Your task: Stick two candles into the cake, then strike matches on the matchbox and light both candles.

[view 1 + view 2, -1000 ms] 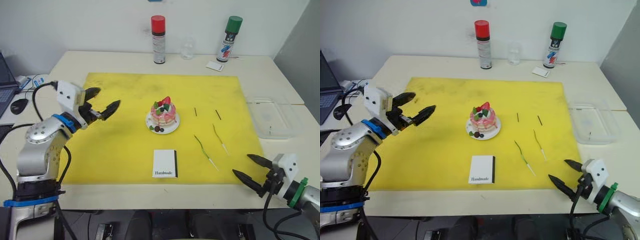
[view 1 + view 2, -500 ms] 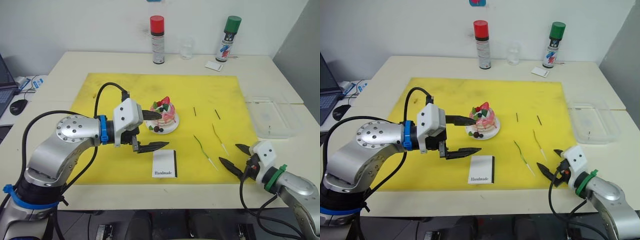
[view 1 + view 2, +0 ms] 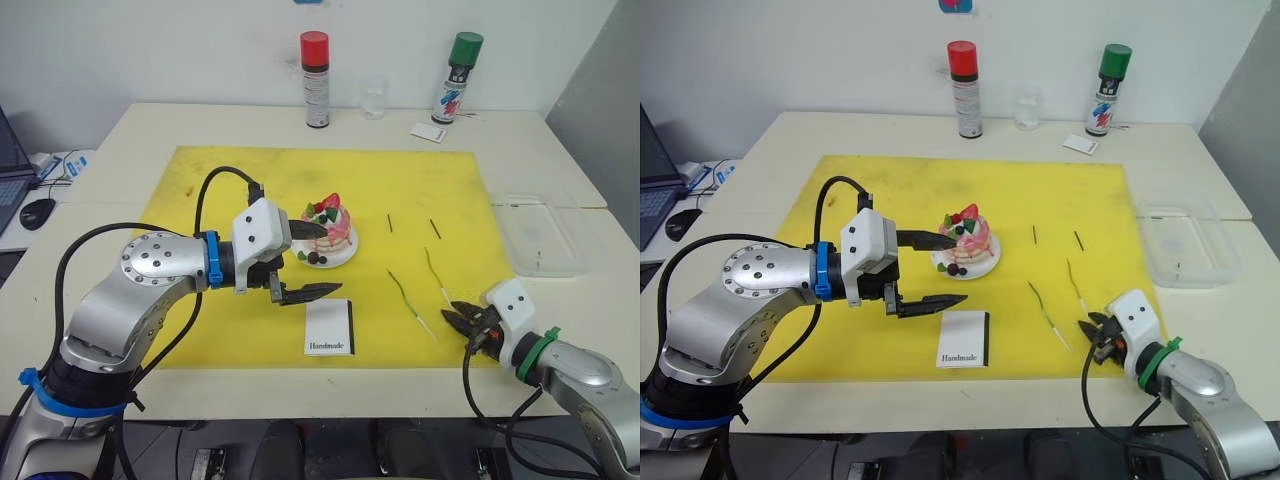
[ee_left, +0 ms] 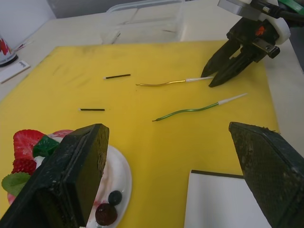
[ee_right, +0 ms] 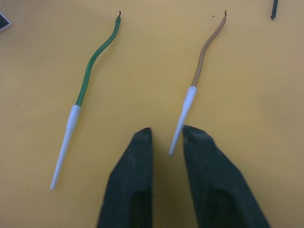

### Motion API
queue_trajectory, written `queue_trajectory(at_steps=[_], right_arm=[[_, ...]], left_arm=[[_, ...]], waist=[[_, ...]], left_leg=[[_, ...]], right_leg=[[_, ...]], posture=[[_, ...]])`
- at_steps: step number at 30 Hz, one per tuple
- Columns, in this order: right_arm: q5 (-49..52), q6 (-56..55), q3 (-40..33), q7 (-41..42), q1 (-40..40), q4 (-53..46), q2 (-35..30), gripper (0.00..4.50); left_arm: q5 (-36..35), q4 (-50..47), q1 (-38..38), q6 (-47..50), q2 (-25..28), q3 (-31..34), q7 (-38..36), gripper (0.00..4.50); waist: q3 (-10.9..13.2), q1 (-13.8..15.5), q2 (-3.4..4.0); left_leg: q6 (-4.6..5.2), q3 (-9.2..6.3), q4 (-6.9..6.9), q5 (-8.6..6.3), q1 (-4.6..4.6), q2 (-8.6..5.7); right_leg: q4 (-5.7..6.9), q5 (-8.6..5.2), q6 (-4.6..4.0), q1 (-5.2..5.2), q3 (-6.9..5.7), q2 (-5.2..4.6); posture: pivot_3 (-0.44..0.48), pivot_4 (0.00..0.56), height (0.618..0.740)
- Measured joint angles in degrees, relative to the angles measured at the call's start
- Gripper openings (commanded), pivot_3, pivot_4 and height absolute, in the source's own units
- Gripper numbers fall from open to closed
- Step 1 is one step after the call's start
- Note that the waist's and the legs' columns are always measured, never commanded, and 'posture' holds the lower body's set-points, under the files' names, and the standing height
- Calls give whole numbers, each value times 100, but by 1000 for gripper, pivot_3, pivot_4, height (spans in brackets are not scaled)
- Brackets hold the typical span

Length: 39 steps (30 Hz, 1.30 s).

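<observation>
The right gripper (image 5: 167, 142), nearly closed around a thin, light, bendable candle (image 5: 199, 76), is best clamped on its stiffer white end.

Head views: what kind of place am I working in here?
Probably an indoor lab or test bench rather than a kitchen: a cream table against a plain wall, covered by a yellow mat, with two spray cans at the back and a laptop and mouse alongside.

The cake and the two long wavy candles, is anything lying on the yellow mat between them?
No. Two short dark matches lie behind the candles, seen in both eye views.
</observation>
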Motion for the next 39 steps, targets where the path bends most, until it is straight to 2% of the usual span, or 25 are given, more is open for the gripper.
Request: queue_trajectory(at_steps=[5,8,9,12,15,17,20,25,32,39], right_arm=[[128,148,-149,-19,15,-41,95,22],[335,167,-359,-136,-117,-28,448,22],[440,124,-462,-201,-283,-25,665,22],[707,-107,-681,-410,-850,-37,1138,0],[794,-329,-683,-533,-1429,-41,1312,0],[792,-428,-627,-559,-1659,-40,1358,0],[777,-497,-419,-639,-2056,57,1452,0],[718,-626,-142,-652,-2366,94,1486,0],[625,-811,219,-587,-2466,107,1503,0],[558,-885,365,-495,-2531,106,1435,0]], left_arm=[[-4,-7,49,20,-83,6,20,4500],[-19,-8,105,39,-205,14,84,4500],[-110,-7,136,136,-404,59,229,4500],[-654,-1,148,599,-1234,295,884,3955],[-1798,132,18,1350,-2517,919,2161,3112],[-2275,226,-98,1682,-2953,1098,2800,2561],[-2743,468,-298,1920,-3588,1230,3548,2561],[-2883,722,-534,1858,-4197,1157,4101,2561],[-2504,1333,-706,1452,-4634,913,4272,2561],[-2332,1575,-886,1329,-4694,806,4137,2561]], waist=[[0,0,0],[0,0,0],[0,-3,0],[0,-7,0],[0,-1,-1],[0,1,-1],[0,2,-1],[0,2,-1],[0,2,-1],[0,-2,-1]], left_leg=[[0,0,0,0,0,0],[0,0,1,0,0,0],[0,0,2,0,0,0],[1,-2,6,1,-2,0],[2,-8,7,1,-4,0],[1,-11,2,1,-3,-1],[1,-10,3,1,-4,-4],[1,-10,0,1,-3,-6],[1,-9,2,1,-4,-8],[1,-9,-1,1,-5,-8]], right_leg=[[0,0,0,0,0,0],[1,0,0,0,0,0],[1,1,1,0,1,0],[4,5,5,0,0,0],[2,6,7,1,-4,-1],[2,7,4,2,-6,0],[0,22,-21,1,-4,-1],[-1,22,-23,1,-4,-1],[-2,22,-23,1,-3,-1],[-6,22,-22,0,-2,-1]], posture=[[0,150,740],[0,150,740],[0,150,740],[0,150,740],[0,150,740],[0,150,740],[0,150,740],[0,150,740],[0,150,740],[0,150,740]])
